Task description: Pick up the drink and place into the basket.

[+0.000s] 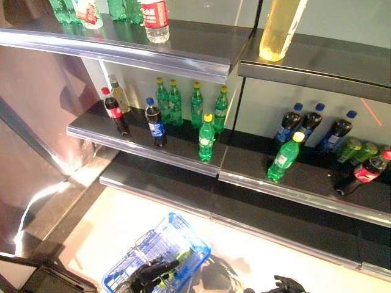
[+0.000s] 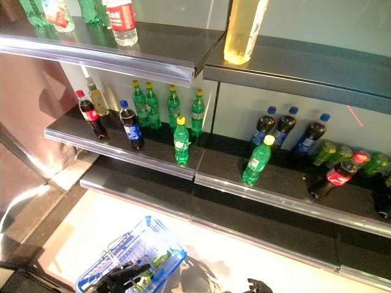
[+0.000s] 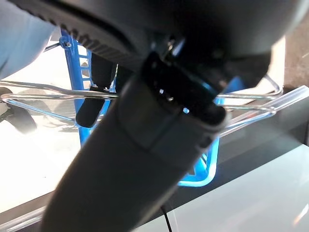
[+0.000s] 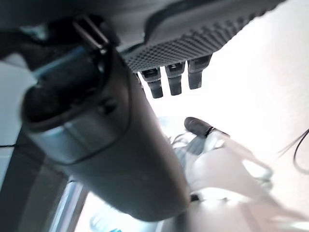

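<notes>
Our left hand (image 1: 148, 273) grips the basket (image 1: 183, 235) handle, our right hand (image 1: 287, 284) hangs empty, so we could tip the basket reaching for a bottle (image 1: 206, 138).

My left hand (image 1: 149, 273) is dark and glossy, its thumb a smooth thick cylinder. My right hand (image 1: 287, 284) is equally dark, its palm pad dimpled with fine studs.

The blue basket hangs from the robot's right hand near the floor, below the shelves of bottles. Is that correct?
Not quite: the blue basket is held by the left hand, as the left eye view shows. The right hand is apart and holds nothing. The rest is correct.
</notes>
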